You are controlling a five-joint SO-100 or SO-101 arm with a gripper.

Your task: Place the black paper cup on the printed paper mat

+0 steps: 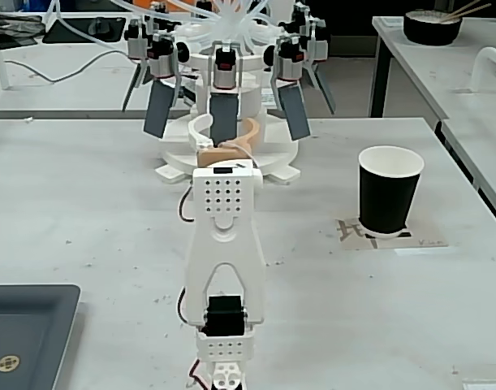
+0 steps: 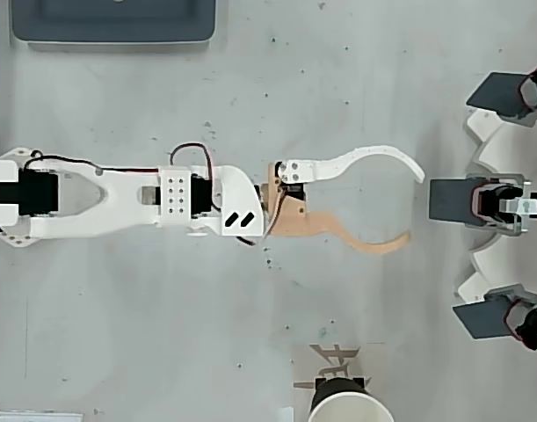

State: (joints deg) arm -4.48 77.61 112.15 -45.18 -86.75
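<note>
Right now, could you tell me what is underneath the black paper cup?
The black paper cup stands on the printed paper mat. Part of the mat's dark print shows beside its base; whatever lies under the base is covered.

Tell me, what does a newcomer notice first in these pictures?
Probably the white arm stretched along the table's middle, its gripper open and empty in the overhead view. Next, the black paper cup standing upright on the printed paper mat, right of the arm in the fixed view.
</note>
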